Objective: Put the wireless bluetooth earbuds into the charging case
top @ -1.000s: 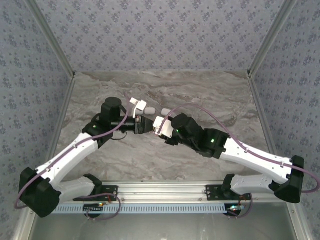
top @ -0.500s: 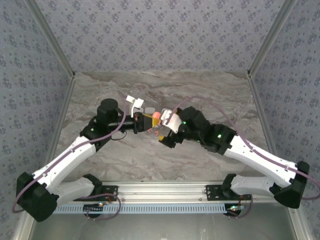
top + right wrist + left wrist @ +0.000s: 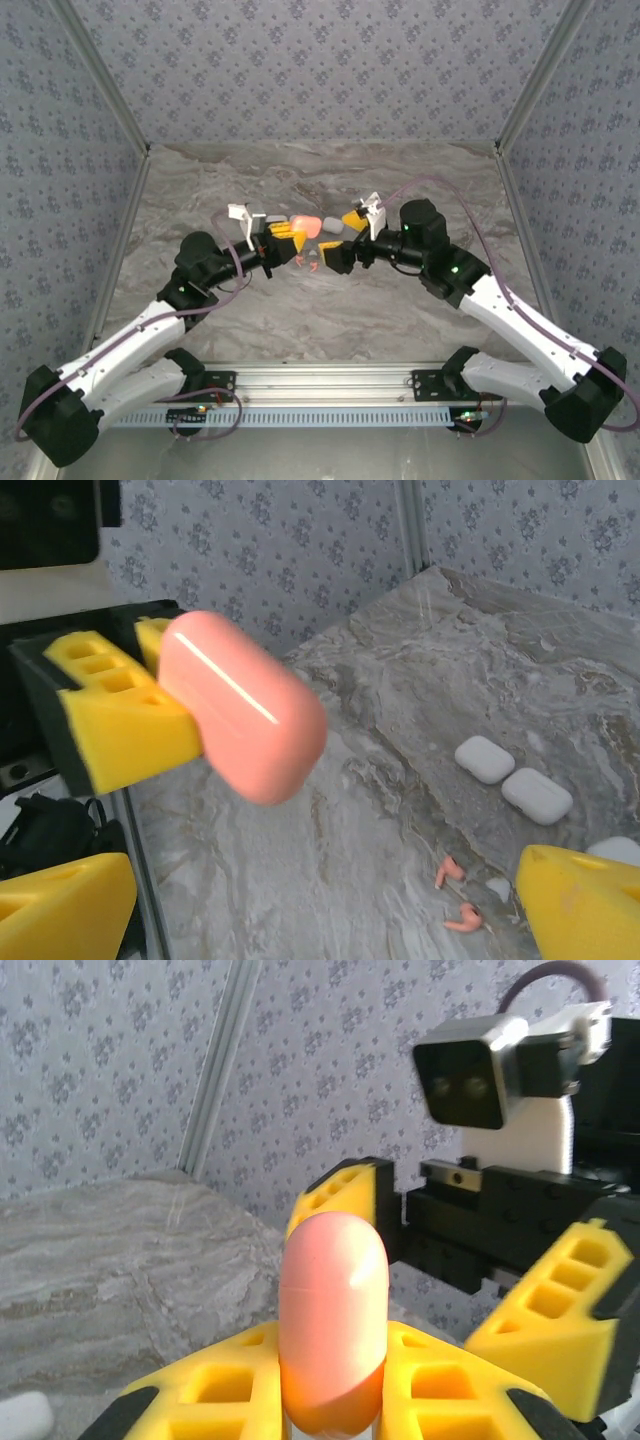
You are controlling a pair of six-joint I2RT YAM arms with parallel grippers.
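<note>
Fingers (image 3: 225,1395) of the left gripper (image 3: 289,241) clamp a coral case (image 3: 333,1310) by its lower end, so that the closed, rounded shell stands upright above the yellow pads and clear of the table (image 3: 560,670). Facing it at close range is the right gripper (image 3: 337,236), its own yellow fingers (image 3: 585,900) spread wide and carrying nothing. From the right wrist the case looms large at upper left, tilted, with a thin highlight along its side, and the two grippers stand near each other without touching. Below them on the marble surface lie two coral earbuds (image 3: 449,872), close together and both loose on the table, just beside a small pale piece too blurred to name. Farther back, two white cases (image 3: 484,759) lie side by side, nearly touching, well apart from the held one. From overhead, both arms reach in from the near edge and meet around the table's middle, with the coral earbuds just near of the grippers.
</note>
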